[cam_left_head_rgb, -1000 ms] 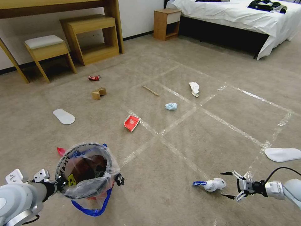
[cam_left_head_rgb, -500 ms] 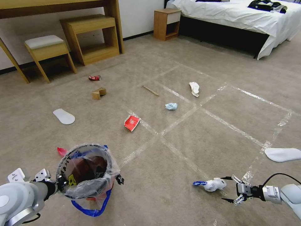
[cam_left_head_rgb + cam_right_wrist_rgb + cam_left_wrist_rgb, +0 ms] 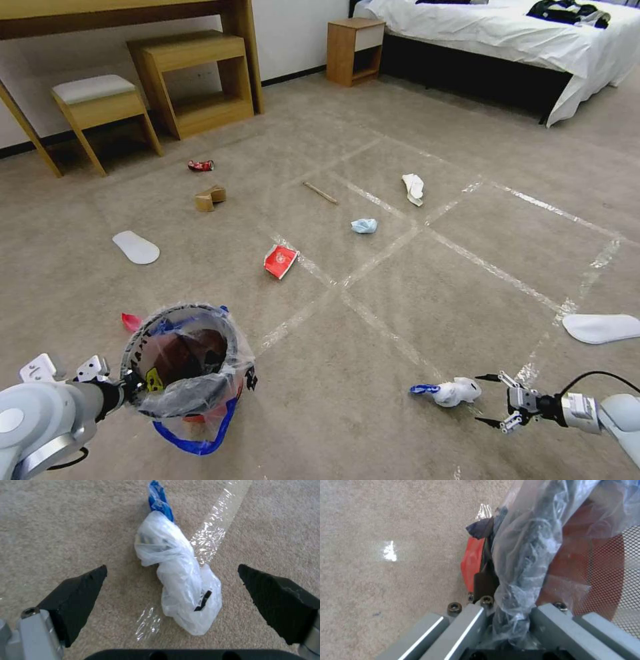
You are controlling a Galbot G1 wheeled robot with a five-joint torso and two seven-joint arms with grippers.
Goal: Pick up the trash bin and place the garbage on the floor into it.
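The trash bin [image 3: 189, 360] hangs off the carpet, its bag-lined rim pinched shut in the left gripper [image 3: 130, 385]. Over to the bin's right lies a crumpled white plastic bag [image 3: 455, 391] with a blue handle strip, and the right gripper [image 3: 492, 399] sits low just beyond it, jaws spread wide to either side of the bundle. I'd say it should ease forward until the fingers [image 3: 76, 597] straddle the thick middle, then close, since thin film slips easily. Beyond the bin, the floor [image 3: 413, 293], beige carpet gridded with shiny tape, is strewn with a red wrapper [image 3: 280, 261], blue mask [image 3: 364, 226] and stick [image 3: 321, 193]; a desk [image 3: 120, 13] and bed [image 3: 507, 33] stand farther off.
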